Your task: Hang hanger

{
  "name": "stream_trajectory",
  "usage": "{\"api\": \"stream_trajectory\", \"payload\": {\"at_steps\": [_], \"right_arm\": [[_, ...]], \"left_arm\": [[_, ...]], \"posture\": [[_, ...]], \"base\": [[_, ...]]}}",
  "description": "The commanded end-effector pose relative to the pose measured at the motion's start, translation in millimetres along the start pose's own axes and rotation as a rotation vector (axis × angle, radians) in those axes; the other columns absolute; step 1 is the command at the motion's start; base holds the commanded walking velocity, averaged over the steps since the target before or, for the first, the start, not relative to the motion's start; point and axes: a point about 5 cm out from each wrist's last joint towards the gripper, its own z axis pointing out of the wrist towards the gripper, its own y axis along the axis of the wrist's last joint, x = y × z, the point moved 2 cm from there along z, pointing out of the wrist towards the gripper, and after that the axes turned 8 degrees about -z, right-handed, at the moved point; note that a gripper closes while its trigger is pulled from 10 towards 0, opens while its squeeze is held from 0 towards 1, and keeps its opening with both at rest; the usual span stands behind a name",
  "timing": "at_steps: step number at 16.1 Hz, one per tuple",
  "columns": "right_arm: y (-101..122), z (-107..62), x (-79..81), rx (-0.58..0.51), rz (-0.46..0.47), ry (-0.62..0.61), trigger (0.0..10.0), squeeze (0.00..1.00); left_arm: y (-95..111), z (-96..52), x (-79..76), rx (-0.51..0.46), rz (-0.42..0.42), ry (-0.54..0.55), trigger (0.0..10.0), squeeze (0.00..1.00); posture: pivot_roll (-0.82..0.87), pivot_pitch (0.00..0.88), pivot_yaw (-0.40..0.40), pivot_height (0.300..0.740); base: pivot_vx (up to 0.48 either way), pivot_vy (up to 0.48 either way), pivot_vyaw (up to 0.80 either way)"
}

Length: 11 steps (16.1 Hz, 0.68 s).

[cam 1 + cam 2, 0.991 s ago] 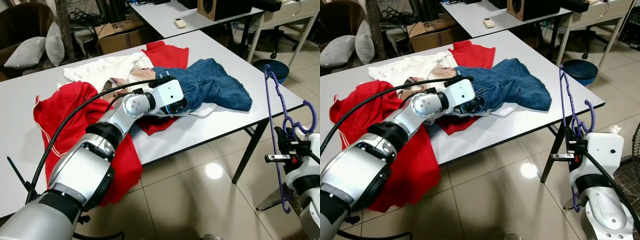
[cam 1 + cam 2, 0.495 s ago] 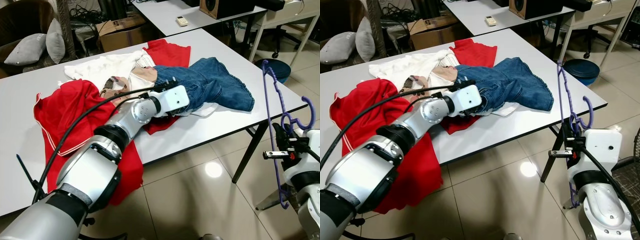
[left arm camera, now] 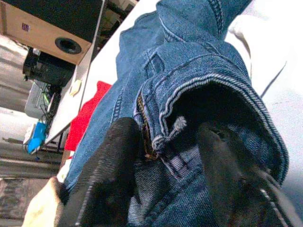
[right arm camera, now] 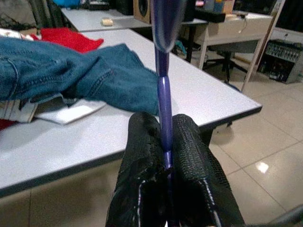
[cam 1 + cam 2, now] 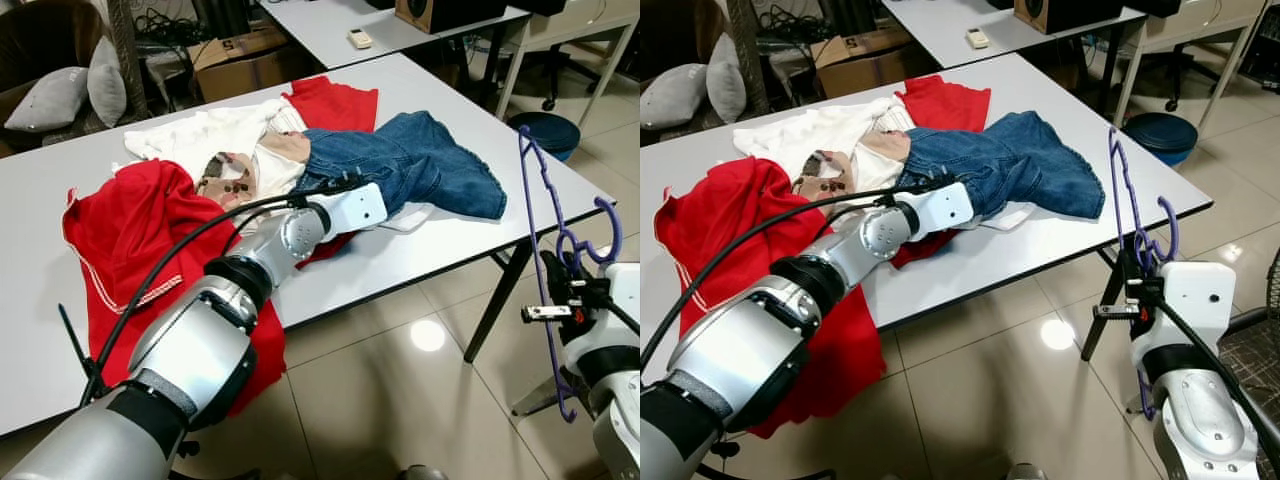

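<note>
A purple plastic hanger [image 5: 543,250] stands upright off the table's right corner, hook on the right. My right gripper [image 4: 165,124] is shut on its thin bar, low beside the table edge [image 5: 1128,292]. Blue jeans [image 5: 430,170] lie crumpled on the white table [image 5: 400,262]. My left gripper [image 3: 170,161] reaches across the table into the jeans' waistband. Its black fingers [image 3: 111,170] stand apart on either side of the folded denim by the zipper, open. The left wrist's white housing [image 5: 360,207] rests just in front of the jeans.
A red garment [image 5: 130,220] hangs over the table's near left edge, with a white one [image 5: 200,135] and another red one [image 5: 335,100] behind the jeans. A second table [image 5: 330,20], cardboard box [image 5: 240,55], cushions [image 5: 60,95] and blue round stool [image 5: 545,130] stand beyond. Tiled floor [image 5: 400,390] lies between me and the table.
My left gripper has moved down at the jeans' waistband. The right gripper keeps the hanger upright in about the same place. The camera has shifted slightly.
</note>
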Motion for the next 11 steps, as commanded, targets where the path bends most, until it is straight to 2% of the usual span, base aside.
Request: {"api": "stream_trajectory", "payload": {"at_steps": [1,4,11], "right_arm": [[2.7,-1.2,2.7,-0.005,0.003,0.01,10.0,0.0],[3.4,-2.5,5.6,-0.005,0.003,0.015,10.0,0.0],[3.7,-4.0,8.0,-0.005,0.01,0.012,10.0,0.0]], "left_arm": [[1.7,1.2,6.0,0.018,0.027,0.015,0.0,0.0],[0.3,2.4,2.1,0.045,0.06,0.017,0.0,0.0],[5.9,3.1,11.6,0.031,0.078,0.055,0.0,0.0]], "posture": [[-0.21,0.059,0.151,0.74],[-0.21,0.07,0.159,0.74],[-0.2,0.072,0.164,0.74]], "base": [[0.0,0.0,0.0],[0.0,0.0,0.0],[0.0,0.0,0.0]]}}
